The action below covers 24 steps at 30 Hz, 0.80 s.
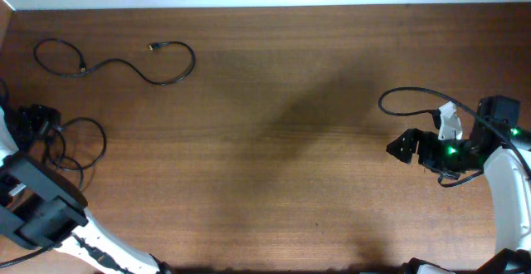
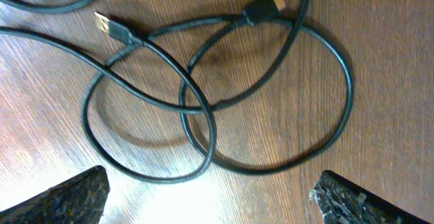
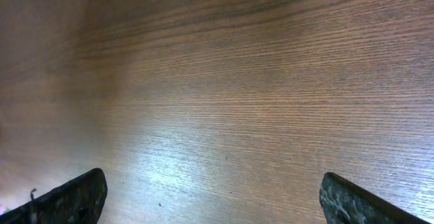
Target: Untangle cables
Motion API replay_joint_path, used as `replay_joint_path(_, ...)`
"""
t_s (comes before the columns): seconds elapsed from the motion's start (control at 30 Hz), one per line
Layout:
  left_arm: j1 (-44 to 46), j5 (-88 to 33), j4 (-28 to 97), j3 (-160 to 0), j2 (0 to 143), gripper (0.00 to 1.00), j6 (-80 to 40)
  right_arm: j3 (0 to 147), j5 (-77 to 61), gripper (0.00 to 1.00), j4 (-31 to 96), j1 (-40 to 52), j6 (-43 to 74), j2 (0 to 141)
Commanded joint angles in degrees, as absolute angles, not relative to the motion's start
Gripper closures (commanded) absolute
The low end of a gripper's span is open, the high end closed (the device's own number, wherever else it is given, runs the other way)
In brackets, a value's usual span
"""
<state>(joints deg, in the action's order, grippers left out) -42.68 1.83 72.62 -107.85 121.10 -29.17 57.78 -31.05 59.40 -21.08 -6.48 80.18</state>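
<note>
In the left wrist view, thin black cables point(image 2: 203, 108) lie in overlapping loops on the wooden table, with two gold-tipped plugs point(image 2: 103, 24) point(image 2: 274, 0) at the top. My left gripper point(image 2: 210, 200) hovers just short of the nearest loop, open, with nothing between its fingers point(image 2: 68, 197). From overhead these loops point(image 1: 83, 141) sit by the left gripper point(image 1: 40, 123). A separate cable point(image 1: 116, 65) snakes across the far left. My right gripper point(image 1: 402, 147) is open over bare wood at the right point(image 3: 213, 200).
The wooden table point(image 1: 274, 141) fills the view, with its far edge along a white wall at the top. A thicker black wire point(image 1: 406, 93) arcs from the right arm. The left arm's body point(image 1: 37, 203) covers the near left corner.
</note>
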Motion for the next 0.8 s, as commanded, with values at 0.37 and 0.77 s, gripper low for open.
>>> replay_joint_path(0.37, -25.63, -0.1, 73.47, -108.86, 117.71, 0.01, -14.11, 58.94, -30.79, 0.01, 59.61, -21.41, -7.27, 79.33)
replay_joint_path(0.77, -0.23, -0.05, 76.58, -108.86, 116.22, 0.01, -9.5, 58.94, -30.79, 0.01, 59.05, -21.41, -7.07, 79.33)
